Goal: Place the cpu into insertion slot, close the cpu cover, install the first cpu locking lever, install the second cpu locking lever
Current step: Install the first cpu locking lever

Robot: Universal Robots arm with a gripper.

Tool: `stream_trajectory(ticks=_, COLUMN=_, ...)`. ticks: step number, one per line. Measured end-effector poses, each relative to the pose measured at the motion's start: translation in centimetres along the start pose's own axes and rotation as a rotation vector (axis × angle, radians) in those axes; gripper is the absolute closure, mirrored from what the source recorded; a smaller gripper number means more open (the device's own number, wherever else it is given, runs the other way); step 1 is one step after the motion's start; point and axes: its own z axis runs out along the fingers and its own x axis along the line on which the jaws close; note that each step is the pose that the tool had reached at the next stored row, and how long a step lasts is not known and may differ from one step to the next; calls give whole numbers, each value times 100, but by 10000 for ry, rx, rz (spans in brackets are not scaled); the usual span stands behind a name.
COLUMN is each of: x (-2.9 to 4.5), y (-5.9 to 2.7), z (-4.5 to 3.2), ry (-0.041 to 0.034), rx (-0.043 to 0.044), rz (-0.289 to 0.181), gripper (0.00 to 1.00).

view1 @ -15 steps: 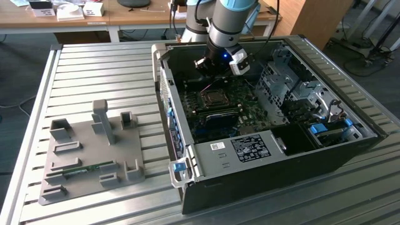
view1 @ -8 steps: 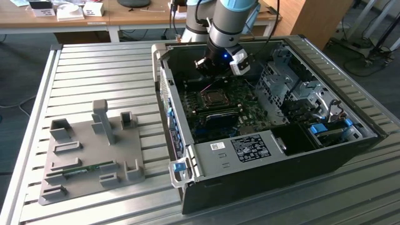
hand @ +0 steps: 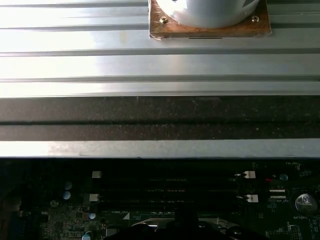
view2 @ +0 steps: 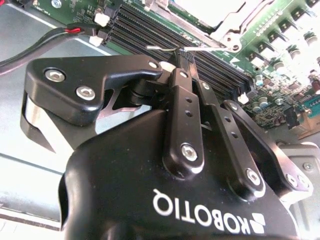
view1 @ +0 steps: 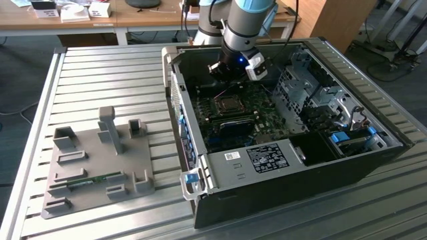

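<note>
My gripper reaches down into the open computer case, just behind the insertion slot on the green motherboard. In the second wrist view the gripper is shut, and its tips meet at a thin metal locking lever that runs along the socket's edge. Whether the tips clamp the lever or only touch it is unclear. Beyond the lever the silvery cpu lies framed by the cpu cover. In the first wrist view the gripper tips show dark over the socket area.
Black memory slots run beside the socket, and a red and black cable lies close by. The case walls and the drive cage hem the arm in. A grey fixture plate sits on the slatted table at the exterior view's left.
</note>
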Motion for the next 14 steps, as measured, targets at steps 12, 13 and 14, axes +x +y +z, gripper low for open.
stream_trajectory(ticks=12, x=-22, y=-5, z=23, ry=-1, rx=0, rz=1, gripper=89)
stream_trajectory(ticks=13, x=-22, y=-6, z=24, ry=-1, rx=-1, rz=1, gripper=89)
stream_trajectory(ticks=14, x=-22, y=-6, z=25, ry=-1, rx=-1, rz=1, gripper=89)
